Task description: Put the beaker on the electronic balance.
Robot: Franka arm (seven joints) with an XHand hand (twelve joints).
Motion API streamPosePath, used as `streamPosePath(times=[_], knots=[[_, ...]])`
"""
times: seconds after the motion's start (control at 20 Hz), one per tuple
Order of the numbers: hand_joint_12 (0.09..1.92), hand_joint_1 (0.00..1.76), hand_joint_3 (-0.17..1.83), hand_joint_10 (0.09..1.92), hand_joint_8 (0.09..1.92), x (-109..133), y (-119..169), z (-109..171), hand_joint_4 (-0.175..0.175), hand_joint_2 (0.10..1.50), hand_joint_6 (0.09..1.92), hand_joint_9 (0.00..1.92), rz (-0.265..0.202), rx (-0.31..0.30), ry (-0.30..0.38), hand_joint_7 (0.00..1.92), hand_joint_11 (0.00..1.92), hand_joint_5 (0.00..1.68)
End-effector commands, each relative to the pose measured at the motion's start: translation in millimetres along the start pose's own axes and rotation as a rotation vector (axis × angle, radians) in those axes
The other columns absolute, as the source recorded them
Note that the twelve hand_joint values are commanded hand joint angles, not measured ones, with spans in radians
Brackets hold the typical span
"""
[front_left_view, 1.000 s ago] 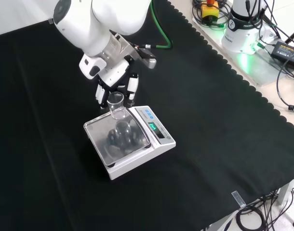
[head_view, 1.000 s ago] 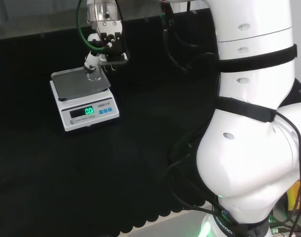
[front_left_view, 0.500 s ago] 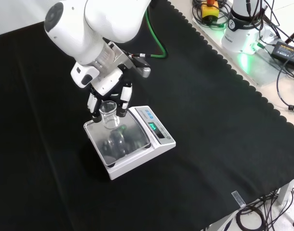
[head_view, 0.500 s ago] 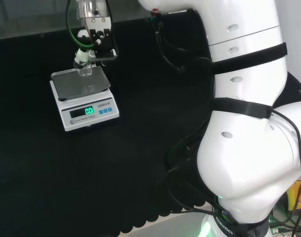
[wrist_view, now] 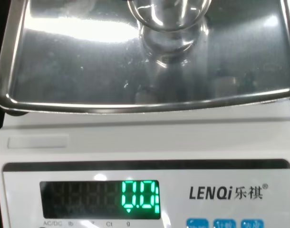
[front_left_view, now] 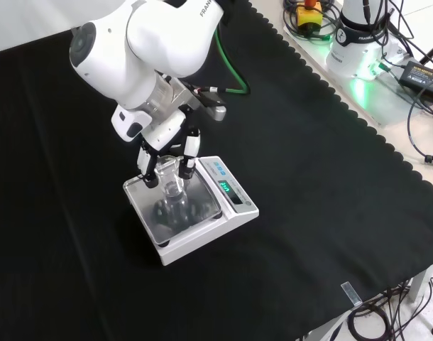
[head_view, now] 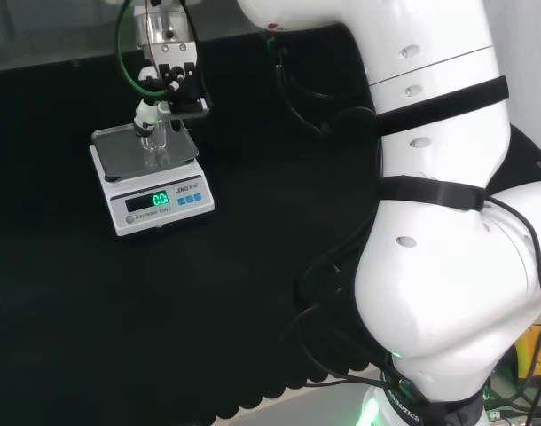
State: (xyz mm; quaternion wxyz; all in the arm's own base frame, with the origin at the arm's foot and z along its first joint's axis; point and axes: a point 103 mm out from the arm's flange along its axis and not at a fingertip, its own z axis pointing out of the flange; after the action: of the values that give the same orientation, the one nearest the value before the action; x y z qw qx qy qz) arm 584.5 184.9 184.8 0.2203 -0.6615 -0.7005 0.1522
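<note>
We see the white arm point(front_left_view: 152, 42) reaching over the black cloth point(front_left_view: 309, 163) from the top of the front view, its big links filling the right of the head view. Below its end stands the electronic balance point(front_left_view: 192, 213), white-bodied with a steel pan point(wrist_view: 88, 61) and a lit green display point(wrist_view: 140, 194) on its front face. In the head view the balance sits at the far left of the bench, well apart from the arm's base.

The hand point(front_left_view: 167, 145) hangs directly above the pan, its fingers point(front_left_view: 192, 145) curled down around the beaker point(front_left_view: 171, 179), a small clear glass vessel held upright. In the head view the hand point(head_view: 164, 84) grips the beaker point(head_view: 155, 138) over the middle of the pan. In the wrist view the beaker's base point(wrist_view: 169, 23) appears low over the steel, mirrored in it; we cannot tell for sure whether the glass already touches the pan or hangs just above it.
</note>
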Motion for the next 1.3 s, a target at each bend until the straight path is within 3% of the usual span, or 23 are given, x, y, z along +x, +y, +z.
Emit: streamPosePath(times=[0.05, 0.3, 0.45, 1.1, 1.3], knots=[[0.57, 1.14, -0.01, 0.59, 1.0, 5, 7, -2, -0.175, 1.14, 1.08, 1.4, -0.013, 0.005, 0.002, 1.05, 1.62, 0.93], [0.57, 1.14, -0.01, 0.59, 1.0, 23, 13, 1, -0.175, 1.14, 1.08, 1.4, 0.0, 0.017, -0.027, 1.05, 1.62, 0.93], [0.57, 1.14, -0.01, 0.59, 1.0, 13, 13, 1, -0.175, 1.14, 1.08, 1.4, -0.012, 0.018, -0.007, 1.05, 1.62, 0.93], [0.57, 1.14, -0.01, 0.6, 1.0, 22, 20, 5, -0.175, 1.14, 1.08, 1.39, -0.017, 0.026, -0.019, 1.05, 1.62, 0.93], [0.57, 1.14, -0.01, 0.6, 1.0, 30, 27, 12, -0.175, 1.14, 1.08, 1.39, 0.004, 0.036, -0.026, 1.05, 1.62, 0.93]])
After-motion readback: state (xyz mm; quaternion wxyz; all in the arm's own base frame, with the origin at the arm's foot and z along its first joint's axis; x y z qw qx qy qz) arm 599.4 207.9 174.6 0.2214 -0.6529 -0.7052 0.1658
